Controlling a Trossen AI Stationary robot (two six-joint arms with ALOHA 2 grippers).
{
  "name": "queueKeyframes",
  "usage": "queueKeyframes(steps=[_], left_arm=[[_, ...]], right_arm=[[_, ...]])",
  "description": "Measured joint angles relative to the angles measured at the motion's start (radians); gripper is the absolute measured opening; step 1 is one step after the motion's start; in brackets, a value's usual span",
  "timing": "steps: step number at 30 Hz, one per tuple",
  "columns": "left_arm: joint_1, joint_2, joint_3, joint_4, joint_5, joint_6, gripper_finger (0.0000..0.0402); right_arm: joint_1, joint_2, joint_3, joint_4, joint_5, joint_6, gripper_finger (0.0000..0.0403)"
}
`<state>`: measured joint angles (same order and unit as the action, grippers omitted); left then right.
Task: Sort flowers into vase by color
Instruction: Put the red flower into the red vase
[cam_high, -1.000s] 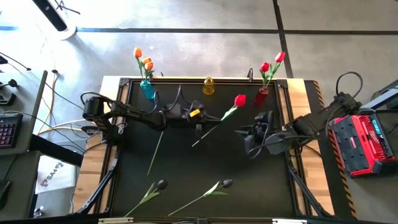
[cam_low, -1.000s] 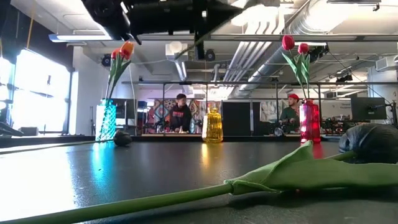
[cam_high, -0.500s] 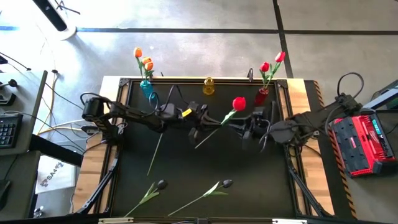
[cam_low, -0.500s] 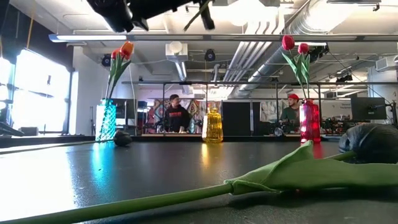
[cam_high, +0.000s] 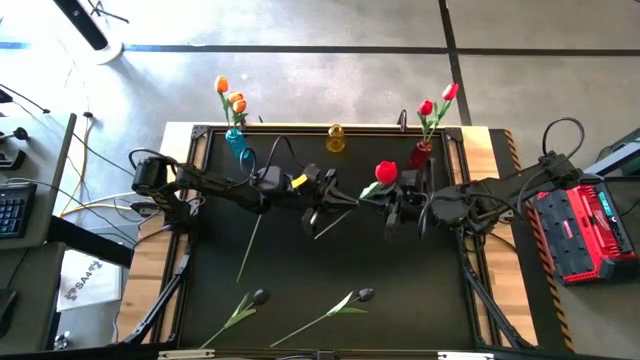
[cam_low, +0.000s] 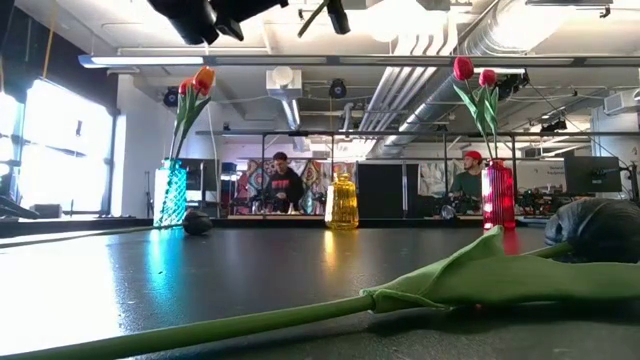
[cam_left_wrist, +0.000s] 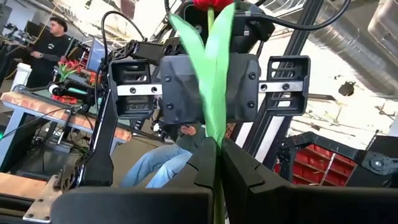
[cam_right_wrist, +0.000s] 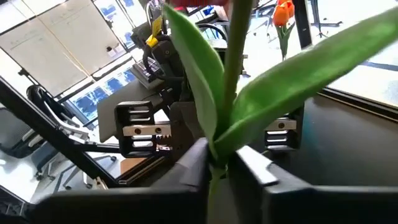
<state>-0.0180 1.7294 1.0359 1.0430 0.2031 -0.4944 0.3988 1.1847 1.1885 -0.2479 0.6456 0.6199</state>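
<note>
Tulips with black heads (cam_high: 258, 296) lie on the dark table's (cam_high: 400, 280) near part. Mid-table, the left gripper (cam_high: 318, 205) and right gripper (cam_high: 392, 212) both pinch a red-headed tulip's (cam_high: 385, 172) green stem aloft. Beyond stand blue (cam_high: 237, 143), yellow (cam_high: 335, 138) and red (cam_high: 421, 154) vases.

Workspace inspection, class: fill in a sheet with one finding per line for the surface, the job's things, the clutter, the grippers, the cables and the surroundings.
Surface: black table top, wooden side edges.
Job's things: blue vase holds orange tulips; red vase holds two red tulips; yellow vase holds none; red tulip held above the table; two black tulips and a stem lie on the table.
Clutter: nothing seen.
Grippers: left gripper and right gripper both shut on the red tulip's stem, facing each other mid-table.
Cables: loops by both arm bases.
Surroundings: red case, keyboard, people beyond the table.
</note>
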Motion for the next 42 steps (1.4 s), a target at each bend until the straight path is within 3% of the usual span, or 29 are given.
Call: queueKeyframes(steps=[3,10,19,25,31,42], left_arm=[[-0.001,0.000,0.000,-0.003,-0.007,-0.002,0.0001],[0.004,0.000,0.000,-0.119,-0.018,0.004,0.0044],[0.004,0.000,0.000,-0.519,-0.053,0.016,0.0098],[0.006,0.000,0.000,-0.568,-0.075,0.008,0.0097],[0.031,0.000,0.000,-0.573,-0.074,0.008,0.0096],[0.080,0.000,0.000,-0.587,-0.044,0.031,0.0096]], right_arm=[[0.000,0.000,0.000,-0.001,0.000,-0.025,0.0009],[0.000,-0.007,0.007,-0.132,0.037,-0.002,0.0004],[0.000,-0.016,0.127,-0.870,0.235,0.396,0.0001],[-0.038,-0.016,0.181,-1.302,0.363,0.741,0.0001],[-0.154,-0.037,0.197,-1.316,0.453,0.727,0.0000],[-0.410,-0.036,0.212,-1.323,0.500,0.648,0.0000]])
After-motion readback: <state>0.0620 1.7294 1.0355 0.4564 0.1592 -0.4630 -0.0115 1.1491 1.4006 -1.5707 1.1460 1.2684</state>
